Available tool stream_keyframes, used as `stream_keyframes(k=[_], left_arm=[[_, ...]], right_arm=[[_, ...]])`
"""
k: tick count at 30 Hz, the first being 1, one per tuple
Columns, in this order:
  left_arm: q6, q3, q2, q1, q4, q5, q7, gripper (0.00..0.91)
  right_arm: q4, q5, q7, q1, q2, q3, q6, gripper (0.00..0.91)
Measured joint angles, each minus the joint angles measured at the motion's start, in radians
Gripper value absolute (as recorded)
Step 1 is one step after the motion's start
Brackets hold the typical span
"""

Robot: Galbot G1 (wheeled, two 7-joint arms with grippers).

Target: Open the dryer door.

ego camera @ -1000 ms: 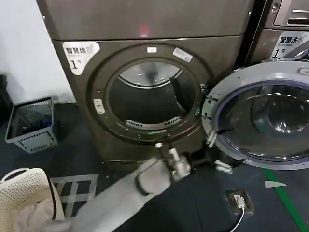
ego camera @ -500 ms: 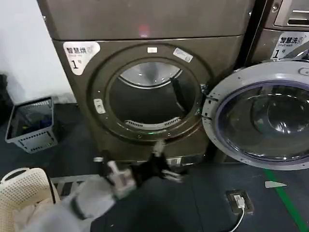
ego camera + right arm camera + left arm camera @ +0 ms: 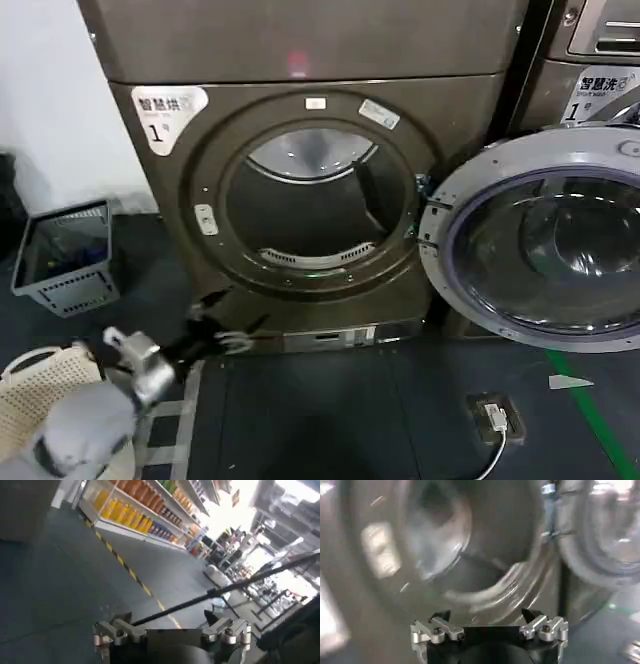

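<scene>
Dryer door [image 3: 540,240] stands swung fully open to the right of the drum opening [image 3: 305,205], hinged at the machine's right edge, its glass bowl facing out toward me. Going left to right across the head view: grey crate [image 3: 65,258] on the floor by the white wall; white laundry basket [image 3: 40,400] at the lower left corner; my left gripper [image 3: 225,335] low in front of the dryer [image 3: 300,150], near its bottom left corner, touching nothing. My fingers are spread wide with nothing between them; in the left wrist view the two fingertips [image 3: 440,616] sit well apart, pointed at the round drum opening [image 3: 440,535]. Label with a "1" [image 3: 168,108] at the dryer's upper left. Second machine [image 3: 590,70] to the right, behind the open door. Small box with a white cable [image 3: 497,415] on the floor at lower right. My right gripper [image 3: 170,617] points at open floor and far shelving, fingers apart, empty.
</scene>
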Motion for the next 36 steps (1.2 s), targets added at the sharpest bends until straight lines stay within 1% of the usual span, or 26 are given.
stream_keyframes(k=[4, 8, 11, 15, 18, 21, 26, 31, 36], left_arm=[[0.112, -0.109, 0.008, 0.059, 0.018, -0.137, -0.094, 0.907], [0.241, -0.198, 0.024, 0.088, 0.027, -0.262, -0.196, 0.907], [0.283, -0.233, 0.046, 0.108, 0.024, -0.392, -0.317, 0.907], [0.288, -0.237, 0.099, 0.15, 0.026, -0.617, -0.523, 0.907], [0.288, -0.237, 0.145, 0.168, 0.046, -0.768, -0.655, 0.907], [0.288, -0.247, 0.181, 0.18, 0.083, -0.878, -0.74, 0.907], [0.287, -0.253, 0.238, 0.2, 0.177, -0.949, -0.848, 0.907], [0.287, -0.263, 0.286, 0.225, 0.253, -1.079, -0.947, 0.907], [0.287, -0.263, 0.326, 0.223, 0.303, -1.182, -0.977, 0.907]], right_arm=[[-0.02, -0.006, -0.011, 0.017, 0.001, -0.001, 0.005, 0.907], [-0.032, -0.011, -0.02, 0.032, 0.008, -0.007, 0.007, 0.907], [-0.032, -0.009, -0.021, 0.04, 0.008, -0.013, 0.007, 0.907], [-0.038, 0.001, -0.023, 0.053, 0.003, -0.02, 0.006, 0.907], [-0.039, 0.007, -0.024, 0.06, 0.006, -0.025, 0.006, 0.907], [-0.039, 0.006, -0.026, 0.065, 0.012, -0.031, 0.006, 0.907], [-0.04, 0.005, -0.025, 0.075, 0.016, -0.039, 0.006, 0.907], [-0.038, 0.005, -0.026, 0.08, 0.017, -0.042, 0.006, 0.907], [-0.042, 0.005, -0.029, 0.083, 0.017, -0.042, 0.009, 0.907]])
